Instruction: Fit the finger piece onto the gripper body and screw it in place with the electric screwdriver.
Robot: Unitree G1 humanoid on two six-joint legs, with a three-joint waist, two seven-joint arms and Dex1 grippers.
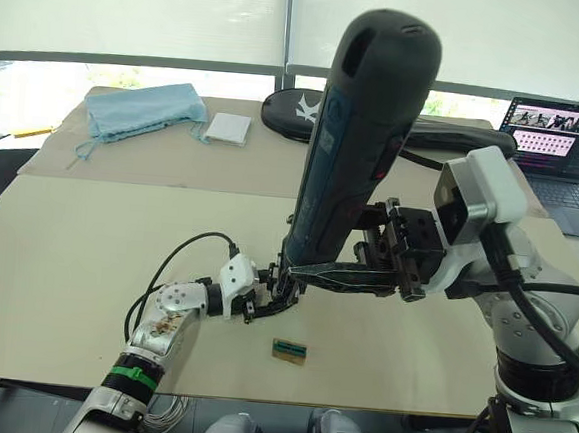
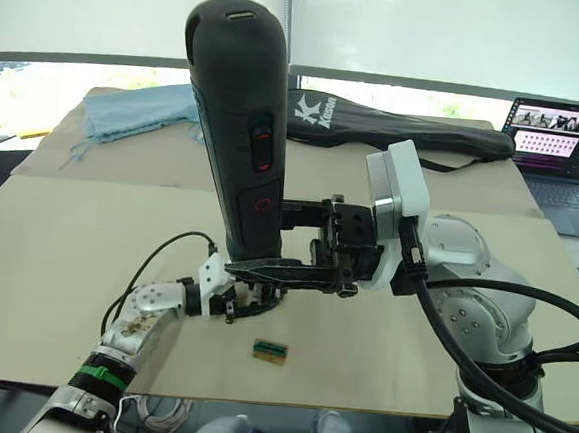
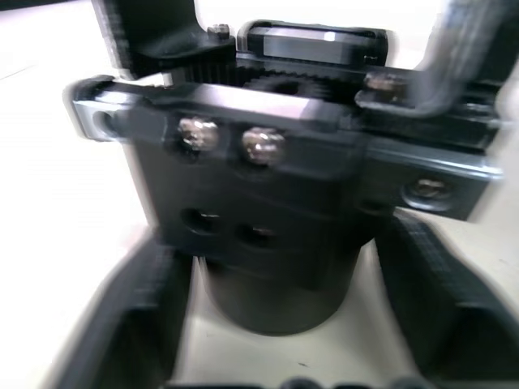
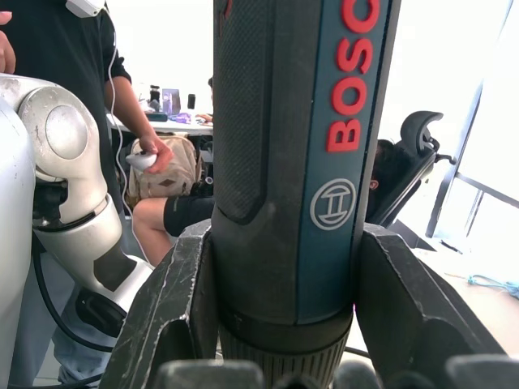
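Note:
My right gripper [image 1: 300,270] is shut on the electric screwdriver [image 1: 361,142], a thick black tool with red lettering [image 4: 300,162]. It holds the tool near its lower end, upright, with the tip pointing down. Directly below sits the gripper body [image 3: 276,211], a chunky black mechanism with a round base and two screws, resting on the tan table [image 1: 85,261]. My left gripper [image 1: 260,299] lies low on the table, closing on the gripper body, with its fingers [image 3: 138,316] on either side of the base. The finger piece is hidden behind the screwdriver's lower end.
A small green-and-tan box [image 1: 289,351] lies just in front of the grippers. At the back are a black racket bag [image 2: 397,130], a blue cloth [image 1: 142,110], a white pad [image 1: 227,128] and an open laptop [image 1: 561,148]. A person [image 4: 130,97] is by my left arm.

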